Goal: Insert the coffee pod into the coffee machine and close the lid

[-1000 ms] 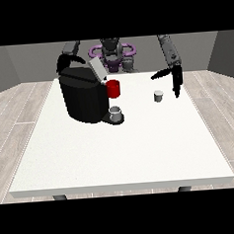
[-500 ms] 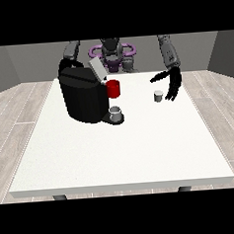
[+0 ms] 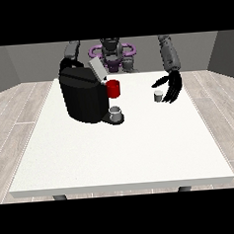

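The hand at the view's right (image 3: 170, 87) has been lowered and brought inward over the last second; it is now just beside the coffee pod (image 3: 158, 96), fingers spread apart, nothing held. The pod stands upright on the table (image 3: 116, 153), well apart from the coffee machine (image 3: 84, 95), whose lid (image 3: 98, 70) is raised. A grasp is judged imminent. The other hand is hidden.

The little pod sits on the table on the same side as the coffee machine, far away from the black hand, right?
Not quite. The front view shows the pod on the table right beside the hand at the view's right, apart from the coffee machine.
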Robot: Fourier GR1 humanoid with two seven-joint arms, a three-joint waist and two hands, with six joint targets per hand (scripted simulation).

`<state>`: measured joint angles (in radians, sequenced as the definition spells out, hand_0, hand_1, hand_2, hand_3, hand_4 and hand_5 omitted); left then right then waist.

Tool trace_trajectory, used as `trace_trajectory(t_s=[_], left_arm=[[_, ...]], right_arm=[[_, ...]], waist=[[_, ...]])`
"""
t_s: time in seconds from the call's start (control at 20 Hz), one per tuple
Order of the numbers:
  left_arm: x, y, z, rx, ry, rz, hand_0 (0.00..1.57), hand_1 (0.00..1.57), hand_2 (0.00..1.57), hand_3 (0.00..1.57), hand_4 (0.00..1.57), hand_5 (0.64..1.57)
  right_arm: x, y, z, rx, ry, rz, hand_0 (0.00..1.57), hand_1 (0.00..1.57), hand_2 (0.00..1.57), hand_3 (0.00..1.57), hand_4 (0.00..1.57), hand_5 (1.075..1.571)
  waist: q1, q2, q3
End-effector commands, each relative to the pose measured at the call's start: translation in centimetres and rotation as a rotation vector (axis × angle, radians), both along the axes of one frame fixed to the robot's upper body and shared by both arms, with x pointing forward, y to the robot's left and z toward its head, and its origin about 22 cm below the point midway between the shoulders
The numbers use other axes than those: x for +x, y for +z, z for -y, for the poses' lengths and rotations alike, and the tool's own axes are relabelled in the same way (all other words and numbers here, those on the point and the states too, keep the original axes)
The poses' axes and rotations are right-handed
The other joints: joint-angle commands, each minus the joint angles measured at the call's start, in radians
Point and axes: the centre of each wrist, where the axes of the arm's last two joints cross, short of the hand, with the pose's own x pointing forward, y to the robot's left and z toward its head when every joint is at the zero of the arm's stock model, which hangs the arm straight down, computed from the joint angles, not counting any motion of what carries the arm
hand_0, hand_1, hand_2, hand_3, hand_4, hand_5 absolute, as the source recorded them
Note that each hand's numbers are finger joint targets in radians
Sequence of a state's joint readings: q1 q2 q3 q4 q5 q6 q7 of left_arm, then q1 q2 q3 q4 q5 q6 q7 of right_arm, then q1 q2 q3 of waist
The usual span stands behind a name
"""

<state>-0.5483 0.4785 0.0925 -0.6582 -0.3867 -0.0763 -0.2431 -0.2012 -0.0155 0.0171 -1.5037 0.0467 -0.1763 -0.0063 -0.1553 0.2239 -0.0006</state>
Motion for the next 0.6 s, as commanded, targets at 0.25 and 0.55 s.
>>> trace_trajectory(t_s=[0.25, 0.55], left_arm=[[-0.9, -1.8, -0.8, 0.11, 0.021, 0.081, 0.72, 0.72, 0.86, 0.65, 0.23, 1.571], [0.9, -0.4, 0.2, 0.161, 0.031, 0.15, 0.92, 0.92, 1.04, 0.83, 0.36, 1.571]], right_arm=[[-0.9, -0.3, 0.9, 0.021, 0.019, -0.018, 0.0, 0.0, 0.0, 0.0, 0.48, 1.571], [0.9, 0.7, 3.1, 0.008, 0.002, 0.003, 0.0, 0.0, 0.0, 0.0, 0.52, 1.571]], waist=[[-0.026, 0.0, 0.0], [-0.01, 0.029, 0.0003]])
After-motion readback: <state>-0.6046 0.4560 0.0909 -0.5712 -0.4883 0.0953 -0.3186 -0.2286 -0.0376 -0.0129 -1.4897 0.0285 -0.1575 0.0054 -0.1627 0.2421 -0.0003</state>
